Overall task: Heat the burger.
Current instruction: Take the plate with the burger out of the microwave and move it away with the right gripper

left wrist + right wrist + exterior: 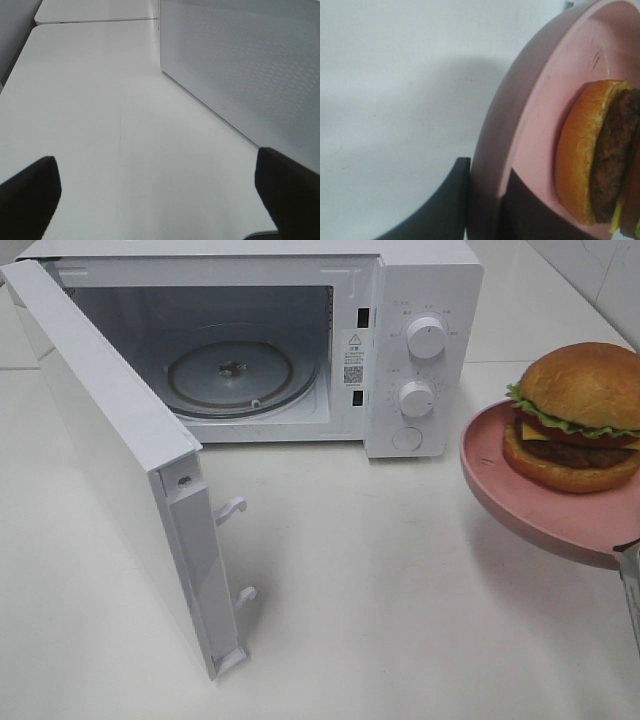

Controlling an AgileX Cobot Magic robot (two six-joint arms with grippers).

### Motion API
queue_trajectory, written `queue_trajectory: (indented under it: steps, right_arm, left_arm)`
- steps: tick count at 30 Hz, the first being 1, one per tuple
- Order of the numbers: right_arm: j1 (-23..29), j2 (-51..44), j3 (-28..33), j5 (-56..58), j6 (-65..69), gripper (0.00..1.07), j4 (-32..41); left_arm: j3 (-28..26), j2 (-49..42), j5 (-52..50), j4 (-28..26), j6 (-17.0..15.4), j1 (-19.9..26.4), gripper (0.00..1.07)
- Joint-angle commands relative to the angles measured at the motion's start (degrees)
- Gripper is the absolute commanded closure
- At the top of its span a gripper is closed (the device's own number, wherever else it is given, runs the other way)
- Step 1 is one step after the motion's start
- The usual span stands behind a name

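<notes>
A: Pink plate (500,495) at the right edge, lifted clear of the white table (350,590), shadow under it. Burger (577,417) sits on it, bun up, lettuce and cheese showing.

B: What holds it?

A: Right gripper (485,200), pinched on the plate's near rim, one finger under and one on top (wrist view shows it best; overhead only catches a sliver of the arm at the corner).

B: Microwave?

A: White microwave (300,340) at the far side, left of the plate. Door (120,460) swung wide toward the near left, glass turntable (232,375) bare inside. Two knobs (427,337) on its right panel.

B: Left gripper?

A: Left gripper (160,195) spread wide, nothing between the fingers (30,192), high over the table beside the door's perforated face. Can't see it overhead.
</notes>
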Motion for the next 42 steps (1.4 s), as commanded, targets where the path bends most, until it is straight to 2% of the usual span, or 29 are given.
queue_trajectory:
  steps: [1, 10, 15, 20, 34, 42]
  right_arm:
    - [-0.2, -0.7, -0.3, 0.8, 8.0, 1.07, -6.4]
    - [-0.2, 3.3, -0.3, 10.0, 24.8, 1.07, -15.9]
    - [-0.2, 7.1, -0.3, 11.5, 32.9, 1.07, -18.9]
    - [-0.2, 12.4, -0.6, 11.7, 46.7, 1.07, -23.1]
    - [-0.2, 22.8, -1.1, 15.9, 73.3, 1.07, -27.6]
    - [-0.2, 31.3, -5.4, 21.0, 88.2, 1.07, -27.7]
  left_arm:
    - [0.2, -1.0, -0.5, -0.1, 0.0, -0.1, 0.09]
    - [0.2, -1.0, -0.5, -0.1, 0.0, -0.1, 0.09]
    - [0.2, -1.0, -0.5, -0.1, 0.0, -0.1, 0.09]
    - [0.2, -1.0, -0.5, -0.1, 0.0, -0.1, 0.09]
    - [0.2, -1.0, -0.5, -0.1, 0.0, -0.1, 0.09]
    - [0.2, -1.0, -0.5, -0.1, 0.0, -0.1, 0.09]
